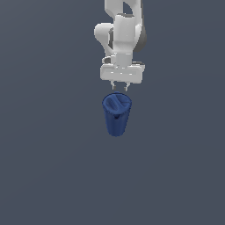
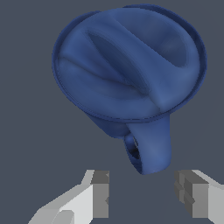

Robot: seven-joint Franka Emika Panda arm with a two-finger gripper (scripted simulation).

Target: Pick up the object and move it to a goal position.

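Exterior view shows the white, jointed robot arm [image 1: 121, 35] descending from the upper edge of the frame, with its claw [image 1: 120, 87] pointing straight down. Directly below the claw stands the dark blue tapered cup-like container [image 1: 117, 115], upright, its wider round rim uppermost and its narrower rounded base lowest, against a plain grey-blue surface [image 1: 44, 176]. The two short fingertips [image 1: 114, 85] sit just above the rim; whether they touch it cannot be determined from this angle. Wrist view looks down onto the container's closed lid, where a raised ridge crosses the top from one side of the rim to the other. A rounded, handle-like lobe [image 2: 151, 146] projects from the outer wall toward the claw. Both grey finger pads [image 2: 100, 194] appear in this view, spread well apart with bare surface between them, and nothing is held between them. The claw [image 2: 144, 197] is therefore apart, and the container lies just beyond the fingertips rather than between them.
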